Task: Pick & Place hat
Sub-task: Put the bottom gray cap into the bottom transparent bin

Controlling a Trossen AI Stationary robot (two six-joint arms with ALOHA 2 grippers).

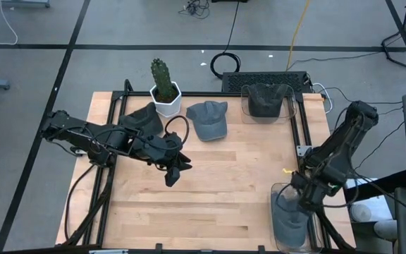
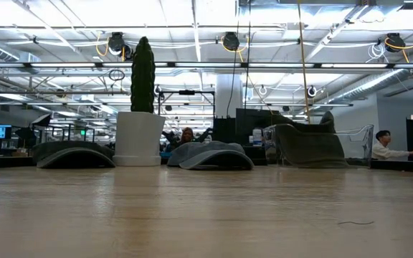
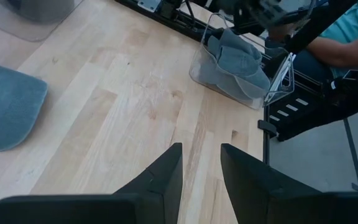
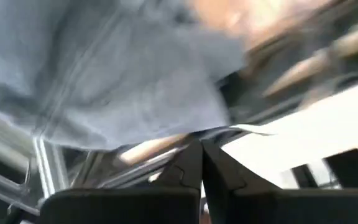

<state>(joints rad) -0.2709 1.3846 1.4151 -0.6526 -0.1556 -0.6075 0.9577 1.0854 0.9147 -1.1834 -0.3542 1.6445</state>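
Overhead, the left gripper (image 1: 173, 174) hovers over the table (image 1: 224, 197) middle, fingers parted and empty. A grey hat (image 1: 208, 120) lies near the far edge beside a potted cactus (image 1: 165, 88); a darker hat (image 1: 142, 116) lies left of the pot, another fills a clear bin (image 1: 266, 102). The right gripper (image 1: 303, 201) is shut by the near-right corner's bin (image 1: 291, 222).

Level view: hats (image 2: 210, 155) flank the pot (image 2: 138, 138).

Left wrist: parted fingers (image 3: 166, 177).

Right wrist: grey fabric (image 4: 104, 68), probably a hat, close above the shut fingers; contact unclear. No writing legible.
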